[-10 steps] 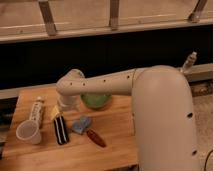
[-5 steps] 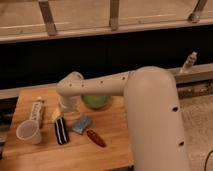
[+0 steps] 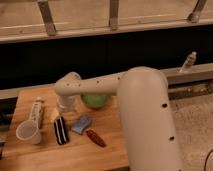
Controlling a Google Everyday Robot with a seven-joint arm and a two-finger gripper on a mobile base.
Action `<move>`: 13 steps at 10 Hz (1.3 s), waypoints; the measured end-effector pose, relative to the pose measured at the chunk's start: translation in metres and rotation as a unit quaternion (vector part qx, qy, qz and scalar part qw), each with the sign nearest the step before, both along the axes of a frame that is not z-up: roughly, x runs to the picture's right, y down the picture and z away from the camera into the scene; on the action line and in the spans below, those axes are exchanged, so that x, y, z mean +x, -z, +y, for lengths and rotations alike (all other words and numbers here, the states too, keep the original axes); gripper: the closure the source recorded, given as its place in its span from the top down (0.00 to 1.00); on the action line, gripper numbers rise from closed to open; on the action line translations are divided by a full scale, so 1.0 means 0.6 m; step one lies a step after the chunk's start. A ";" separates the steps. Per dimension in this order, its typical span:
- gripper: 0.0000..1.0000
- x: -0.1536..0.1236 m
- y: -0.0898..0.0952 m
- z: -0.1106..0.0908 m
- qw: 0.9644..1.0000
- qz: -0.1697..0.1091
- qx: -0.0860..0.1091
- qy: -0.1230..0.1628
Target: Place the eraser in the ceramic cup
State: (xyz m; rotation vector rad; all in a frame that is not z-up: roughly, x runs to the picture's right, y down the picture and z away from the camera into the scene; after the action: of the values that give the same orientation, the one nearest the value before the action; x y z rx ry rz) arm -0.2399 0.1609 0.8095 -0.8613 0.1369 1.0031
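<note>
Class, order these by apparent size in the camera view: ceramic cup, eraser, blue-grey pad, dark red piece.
1. ceramic cup, clearly larger than
2. eraser
3. blue-grey pad
4. dark red piece, close to the pad, so unsure
The gripper hangs over the eraser's far end.

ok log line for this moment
pre-grasp | gripper open, by far end of eraser | eraser flat on table, unheld | ceramic cup upright, apart from it

No legible text anywhere
</note>
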 end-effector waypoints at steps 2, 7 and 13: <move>0.80 -0.019 -0.005 0.011 1.000 -0.006 -0.003 0.010; 0.80 -0.037 -0.032 0.040 1.000 -0.003 -0.017 0.026; 0.63 -0.056 -0.042 0.056 0.999 0.001 -0.028 0.033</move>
State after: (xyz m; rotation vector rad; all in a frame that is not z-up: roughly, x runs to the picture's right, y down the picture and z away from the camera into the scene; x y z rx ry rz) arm -0.2733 0.1943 0.8346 -0.9014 0.1955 0.9425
